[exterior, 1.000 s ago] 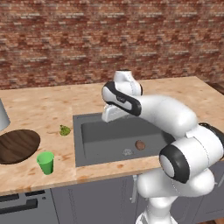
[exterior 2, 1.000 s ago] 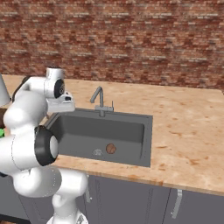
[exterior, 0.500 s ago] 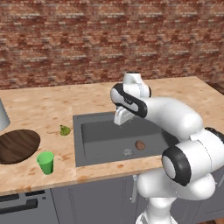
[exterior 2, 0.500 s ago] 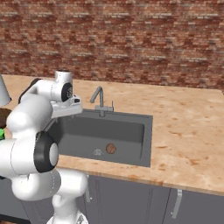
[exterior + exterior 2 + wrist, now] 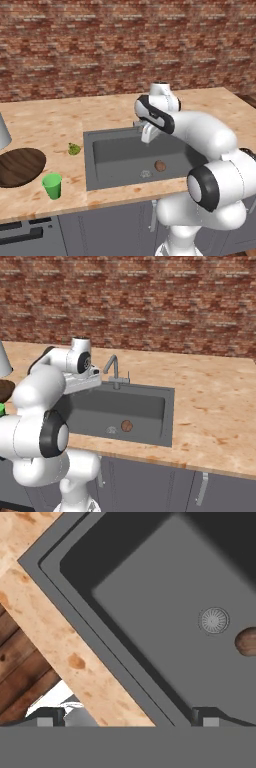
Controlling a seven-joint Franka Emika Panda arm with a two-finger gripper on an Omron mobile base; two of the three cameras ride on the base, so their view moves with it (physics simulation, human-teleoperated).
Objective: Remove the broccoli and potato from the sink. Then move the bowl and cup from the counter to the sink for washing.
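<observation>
A red-brick wall runs across the top of both base views, and below it the beige tabletop [image 5: 60, 115] spans the frame, with the dark sink [image 5: 115, 155] set into its middle. The grey faucet [image 5: 115, 370] stands at the sink's far rim.

Over the last second the white arm has swung rightward in the left base view — from above the sink's front-left part to above its front-middle — and the hand [image 5: 148, 131] now hangs high over the basin's front edge, away from the faucet. In the hand view the fingertips sit far apart at the bottom corners, so the hand is wide and holding nothing.

At the left edge of the left base view lies the wooden bowl [image 5: 20, 166], with the green cup [image 5: 52, 185] just below and to its right. The potato [image 5: 160, 165] rests on the sink floor right of centre, just beside the drain [image 5: 145, 174]; in the hand view it shows at the right edge. The broccoli [image 5: 74, 149] already sits on the tabletop, left of the sink.

That shift suggests the broccoli step is done and the potato is next — the hand must drop lower and move rightward in the left base view.
</observation>
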